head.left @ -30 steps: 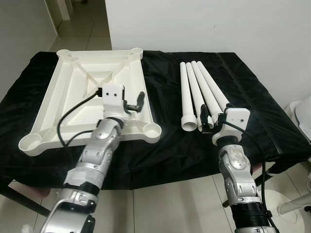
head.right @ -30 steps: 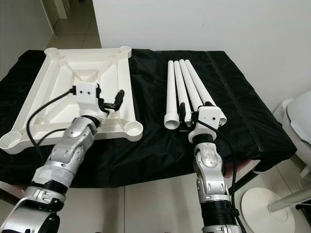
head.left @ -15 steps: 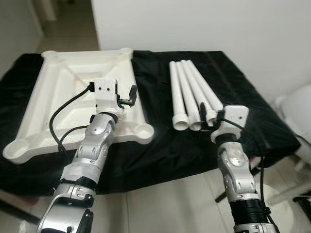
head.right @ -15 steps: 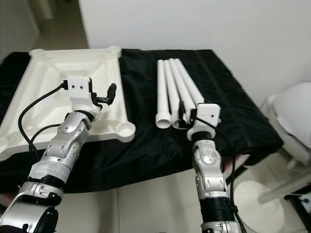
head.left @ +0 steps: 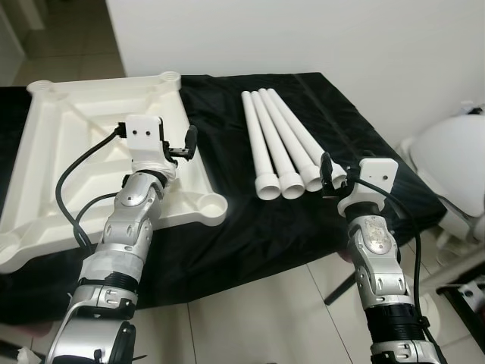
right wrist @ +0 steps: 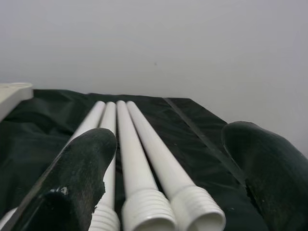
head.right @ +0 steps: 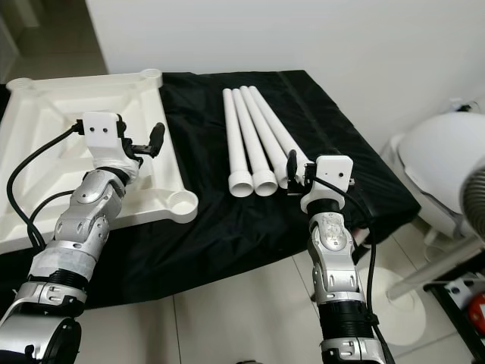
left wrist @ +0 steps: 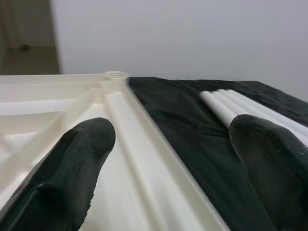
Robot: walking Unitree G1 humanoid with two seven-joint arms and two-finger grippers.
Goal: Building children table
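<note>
A black cloth [head.left: 250,227] covers the work surface from edge to edge and hangs over the near side in soft folds (it creases most in the middle). Behind it a plain white wall [head.left: 303,34] runs across the back of the room. The floor [head.left: 258,318] is laid with pale glossy tiles, their joints showing as thin dark lines. To the right, close to the cloth's corner, stands a rounded white object [head.right: 439,163] with a smooth domed top; what it is I cannot tell. Lower down near it a round white base [head.right: 398,296] sits flat on the tiles.
</note>
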